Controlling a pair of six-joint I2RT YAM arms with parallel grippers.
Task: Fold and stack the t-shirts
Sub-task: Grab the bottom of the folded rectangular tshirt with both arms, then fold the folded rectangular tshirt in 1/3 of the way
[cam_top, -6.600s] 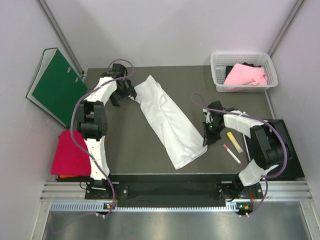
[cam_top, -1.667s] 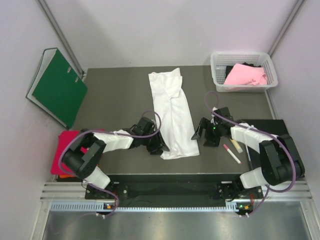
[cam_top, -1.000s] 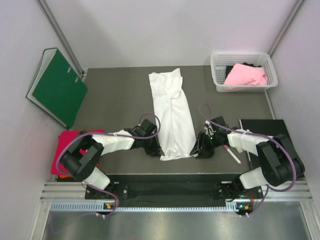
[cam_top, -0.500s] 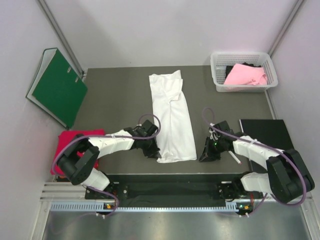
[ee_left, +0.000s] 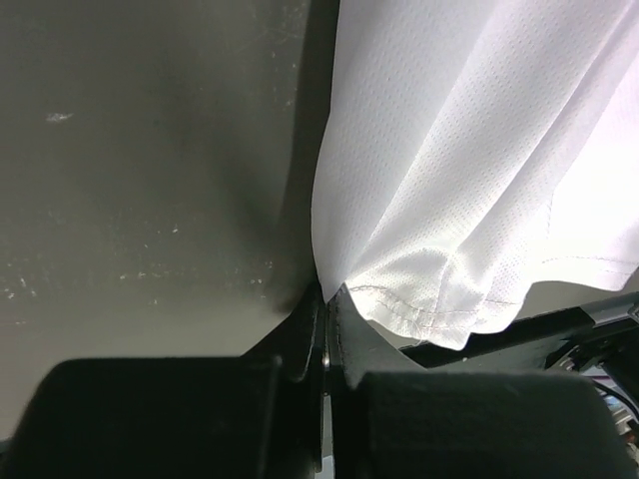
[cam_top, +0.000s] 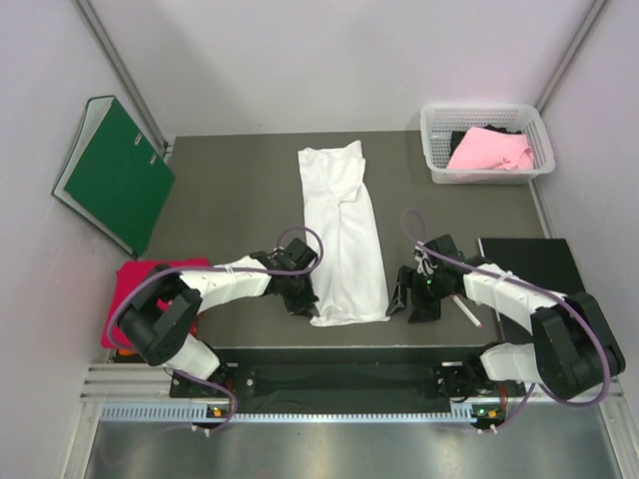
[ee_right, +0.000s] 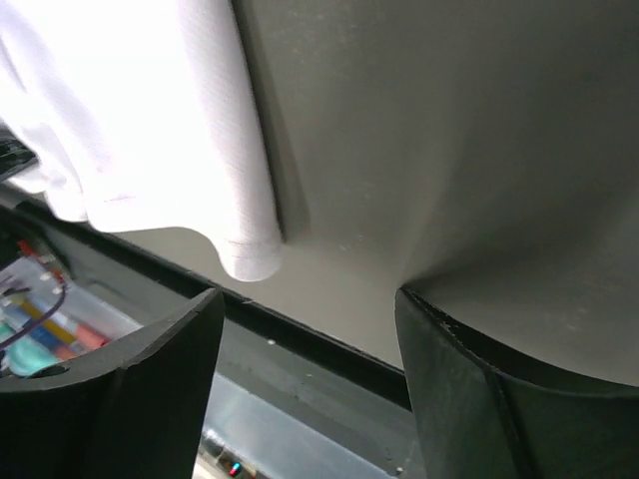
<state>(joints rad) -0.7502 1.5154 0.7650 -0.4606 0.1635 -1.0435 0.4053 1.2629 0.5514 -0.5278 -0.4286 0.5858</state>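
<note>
The white t-shirt [cam_top: 344, 235] lies as a long folded strip down the middle of the table. My left gripper [cam_top: 304, 298] is at its near left corner. In the left wrist view that gripper [ee_left: 324, 297] is shut on the hem of the white cloth [ee_left: 469, 150]. My right gripper [cam_top: 401, 301] stands just right of the near right corner. Its jaws [ee_right: 310, 329] are open and hold nothing. The shirt's corner [ee_right: 248, 254] hangs just ahead of them. A crimson-red t-shirt [cam_top: 135, 299] lies left of the table. A light pink t-shirt [cam_top: 489, 150] sits in the basket.
A white basket [cam_top: 431, 140] stands at the back right. A green binder [cam_top: 115, 170] leans at the back left. A black pad [cam_top: 529, 259] lies on the right, with a pen [cam_top: 467, 312] beside the right arm. The table's near edge [ee_right: 329, 354] runs right under the right fingers.
The shirt's near end has been drawn a little to the left. My right jaws have opened wide beside the shirt's corner. The left gripper has closed on its corner.
</note>
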